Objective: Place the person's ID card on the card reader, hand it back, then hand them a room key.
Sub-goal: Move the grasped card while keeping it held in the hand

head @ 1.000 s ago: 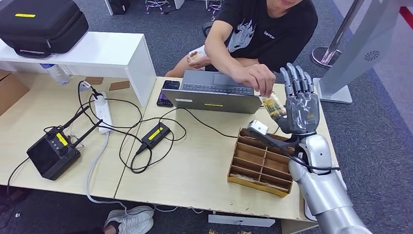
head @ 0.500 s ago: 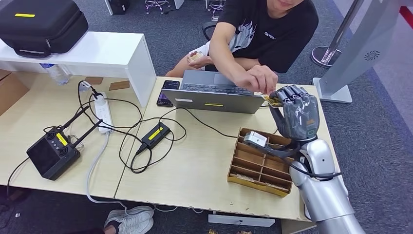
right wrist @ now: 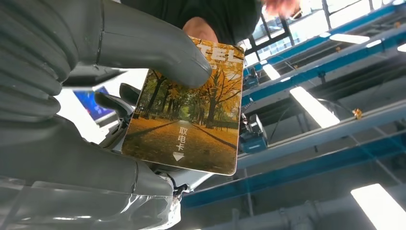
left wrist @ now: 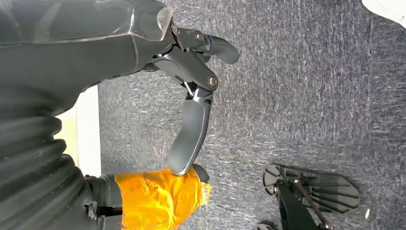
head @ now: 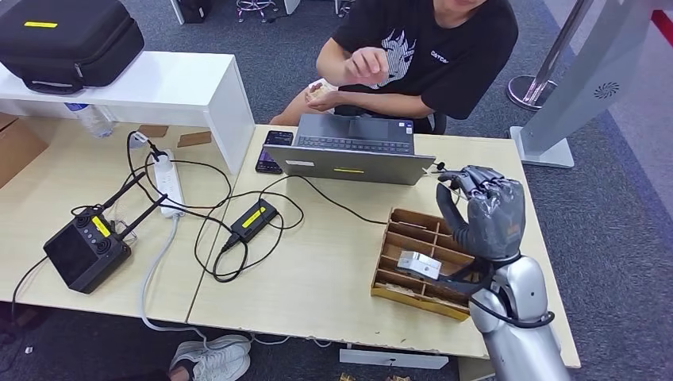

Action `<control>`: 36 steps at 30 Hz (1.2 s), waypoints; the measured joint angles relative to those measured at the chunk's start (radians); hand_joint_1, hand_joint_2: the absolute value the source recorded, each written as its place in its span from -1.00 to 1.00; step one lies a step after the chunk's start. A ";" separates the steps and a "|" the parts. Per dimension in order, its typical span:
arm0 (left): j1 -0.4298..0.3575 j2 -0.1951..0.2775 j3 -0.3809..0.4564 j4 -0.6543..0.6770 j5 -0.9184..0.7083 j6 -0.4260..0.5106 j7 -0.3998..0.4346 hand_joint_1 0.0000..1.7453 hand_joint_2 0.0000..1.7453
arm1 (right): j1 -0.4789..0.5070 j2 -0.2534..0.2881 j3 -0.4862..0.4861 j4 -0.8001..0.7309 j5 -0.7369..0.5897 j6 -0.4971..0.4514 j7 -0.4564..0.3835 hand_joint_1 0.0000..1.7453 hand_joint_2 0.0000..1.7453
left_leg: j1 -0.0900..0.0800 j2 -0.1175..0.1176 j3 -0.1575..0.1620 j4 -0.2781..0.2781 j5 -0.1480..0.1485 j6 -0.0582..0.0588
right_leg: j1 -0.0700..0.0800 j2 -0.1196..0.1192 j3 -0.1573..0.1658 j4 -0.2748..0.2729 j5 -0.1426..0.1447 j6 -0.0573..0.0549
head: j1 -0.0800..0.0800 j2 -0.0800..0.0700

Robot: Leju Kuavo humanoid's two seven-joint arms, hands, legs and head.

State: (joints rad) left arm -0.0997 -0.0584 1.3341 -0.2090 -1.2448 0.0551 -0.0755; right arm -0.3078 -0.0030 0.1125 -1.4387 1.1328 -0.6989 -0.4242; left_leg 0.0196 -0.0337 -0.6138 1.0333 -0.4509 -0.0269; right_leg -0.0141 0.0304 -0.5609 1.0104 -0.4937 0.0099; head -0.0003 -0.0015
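The right hand (head: 490,213) is up above the table edge with its fingers curled around a card (right wrist: 189,115). In the right wrist view the thumb presses on the card's face, which shows yellow autumn trees. In the head view the card is mostly hidden behind the fingers, so it is hard to say how it is tilted.

This looks like the first step: the robot has the person's card and has not put it on the reader yet. The small black box (head: 252,217) with a yellow label, well off to the hand's left, looks like a power adapter, not the card reader. The next move needs a move to the reader, then laying the card flat on it.

Just under the hand sits a wooden tray (head: 413,274) with many little slots. A laptop (head: 350,148) stands between the tray and the person (head: 421,48), whose hand is pulled back to the chest. Loose black cables (head: 214,238) lie around the box and could snag fingers.

The left hand (left wrist: 191,120) hangs over the carpet, a fingertip curled in against the thumb, holding nothing.
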 joint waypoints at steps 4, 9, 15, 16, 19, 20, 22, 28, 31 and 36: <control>0.003 0.000 0.002 0.000 0.018 0.007 -0.001 -1.00 1.00 | 0.087 0.010 -0.022 -0.081 -0.057 0.000 -0.039 1.00 1.00 | 0.000 -0.001 0.000 0.000 0.000 0.000 | 0.000 -0.001 0.000 0.000 -0.001 0.000 | 0.000 0.000; 0.009 -0.001 0.010 0.000 0.034 0.017 -0.001 -1.00 1.00 | 0.216 0.018 -0.063 -0.189 -0.117 0.000 -0.072 1.00 1.00 | 0.000 -0.001 -0.001 0.000 -0.002 -0.001 | 0.000 -0.002 0.000 0.000 -0.001 -0.001 | 0.000 0.000; 0.010 -0.003 0.027 0.000 0.064 0.033 -0.001 -1.00 1.00 | 0.341 0.018 -0.127 -0.267 -0.215 0.000 -0.011 1.00 1.00 | 0.000 -0.001 0.000 0.000 -0.002 0.000 | 0.000 -0.002 -0.001 -0.001 -0.002 0.000 | 0.000 0.000; 0.011 -0.004 0.032 0.000 0.071 0.037 -0.001 -1.00 1.00 | 0.368 0.018 -0.145 -0.276 -0.249 0.000 -0.001 1.00 1.00 | 0.000 -0.001 -0.001 0.000 -0.003 0.000 | 0.000 -0.002 -0.001 -0.001 -0.002 0.000 | 0.000 0.000; 0.012 -0.007 0.051 0.000 0.089 0.048 -0.001 -1.00 1.00 | 0.447 0.012 -0.209 -0.290 -0.345 0.000 0.023 1.00 1.00 | 0.000 -0.001 -0.001 0.000 -0.003 0.000 | 0.000 -0.002 0.000 -0.001 -0.003 0.000 | 0.000 0.000; 0.013 -0.008 0.056 0.000 0.093 0.052 -0.002 -1.00 1.00 | 0.471 0.009 -0.233 -0.291 -0.369 0.001 0.030 1.00 1.00 | 0.000 -0.001 -0.001 0.000 -0.003 0.000 | 0.000 -0.002 0.000 -0.001 -0.003 0.000 | 0.000 0.000; 0.014 -0.010 0.067 0.000 0.100 0.057 -0.002 -1.00 1.00 | 0.510 0.002 -0.275 -0.289 -0.401 0.010 0.047 1.00 1.00 | 0.000 -0.001 -0.001 0.000 -0.004 0.000 | 0.000 -0.002 0.000 -0.001 -0.003 0.000 | 0.000 0.000; 0.016 -0.015 0.089 0.000 0.117 0.062 -0.006 -1.00 1.00 | 0.567 -0.033 -0.365 -0.232 -0.474 0.218 0.181 1.00 1.00 | 0.000 -0.001 -0.001 0.000 -0.004 0.000 | 0.000 -0.002 -0.001 -0.001 -0.003 0.000 | 0.000 0.000; 0.017 -0.015 0.097 0.000 0.119 0.063 -0.007 -1.00 1.00 | 0.575 -0.039 -0.411 -0.186 -0.484 0.293 0.183 1.00 1.00 | 0.000 0.000 -0.001 0.000 -0.004 0.000 | 0.000 -0.002 0.000 -0.001 -0.003 0.000 | 0.000 0.000; 0.016 -0.016 0.103 0.000 0.118 0.062 -0.010 -1.00 1.00 | 0.577 -0.045 -0.436 -0.130 -0.475 0.393 0.191 1.00 1.00 | 0.000 0.000 -0.001 0.000 -0.004 0.000 | 0.000 -0.001 0.000 -0.001 -0.003 0.000 | 0.000 0.000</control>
State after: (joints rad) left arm -0.0835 -0.0739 1.4375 -0.2090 -1.1272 0.1173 -0.0853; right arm 0.2695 -0.0476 -0.3235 -1.5690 0.6581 -0.3054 -0.2332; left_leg 0.0194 -0.0341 -0.6143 1.0332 -0.4550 -0.0270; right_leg -0.0144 0.0290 -0.5611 1.0093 -0.4963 0.0097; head -0.0004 -0.0015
